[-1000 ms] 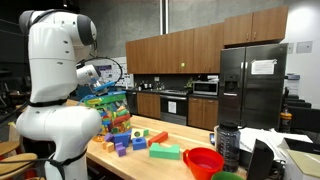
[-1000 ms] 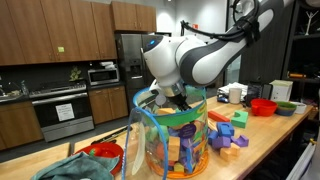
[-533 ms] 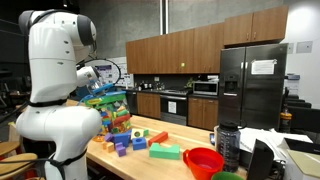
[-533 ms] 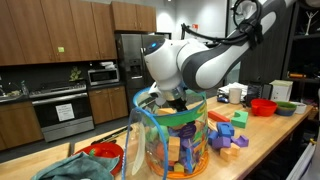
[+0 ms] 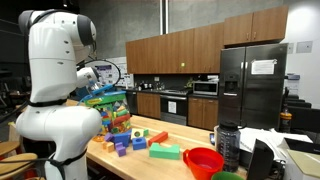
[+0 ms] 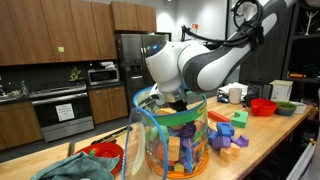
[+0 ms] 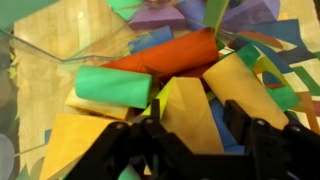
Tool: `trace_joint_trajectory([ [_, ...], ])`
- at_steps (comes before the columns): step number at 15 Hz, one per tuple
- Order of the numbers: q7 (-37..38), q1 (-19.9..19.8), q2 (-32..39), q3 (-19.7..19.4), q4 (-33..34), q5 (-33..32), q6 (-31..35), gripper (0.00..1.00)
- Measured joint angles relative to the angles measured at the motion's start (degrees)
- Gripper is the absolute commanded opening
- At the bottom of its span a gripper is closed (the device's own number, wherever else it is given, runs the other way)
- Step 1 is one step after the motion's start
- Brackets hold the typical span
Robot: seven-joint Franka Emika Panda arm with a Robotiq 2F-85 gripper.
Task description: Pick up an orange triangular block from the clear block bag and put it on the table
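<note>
On the table (image 6: 275,135), the clear block bag (image 6: 178,140), upright. Inside it, the gripper (image 7: 197,140): spread wide, clasping nothing, straddling a yellow-orange block (image 7: 190,112). Only from the wrist: a green cylinder (image 7: 113,87) just beside that block. From outside, fingertips hidden within the bag.

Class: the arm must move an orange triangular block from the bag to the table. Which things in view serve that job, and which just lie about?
Job in hand:
clear block bag
blocks inside it
claw, open above them
table

Just lying about:
red bowl
loose blocks on the table
dark jug
</note>
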Motion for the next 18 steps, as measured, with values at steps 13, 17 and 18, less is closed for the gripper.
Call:
trace_joint_trajectory([
  [13,-3.47,-0.48,-0.21,-0.78,0.91,0.00,-0.02,0.18],
  [17,-10.48,-2.05,-1.11,-2.37,5.00,0.65,-0.54,0.18],
  [18,-12.80,-2.56,-1.48,-2.85,6.44,0.94,-0.79,0.18],
])
